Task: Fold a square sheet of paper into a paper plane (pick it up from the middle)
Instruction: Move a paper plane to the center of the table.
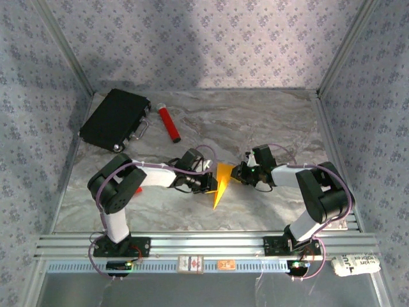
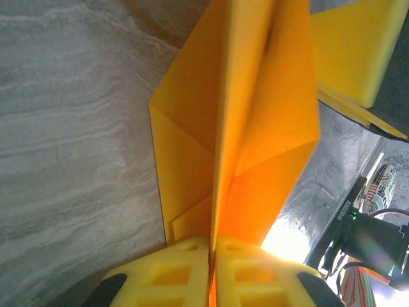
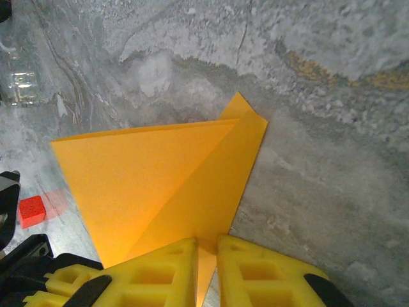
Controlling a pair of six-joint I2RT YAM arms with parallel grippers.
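Note:
The square sheet of paper is orange-yellow and creased into a pointed shape, its tip toward the near edge of the table. It stands on edge between both grippers. My left gripper comes in from the left. In the left wrist view its yellow fingers are pressed together on the upright centre fold of the paper. My right gripper reaches in from the right. Its jaws are part open around a corner of the folded paper, with a small gap between the pads.
A black case lies at the back left, with a red cylinder beside it. A small red block sits on the marble tabletop left of the paper. Patterned walls close three sides, and a metal rail runs along the front.

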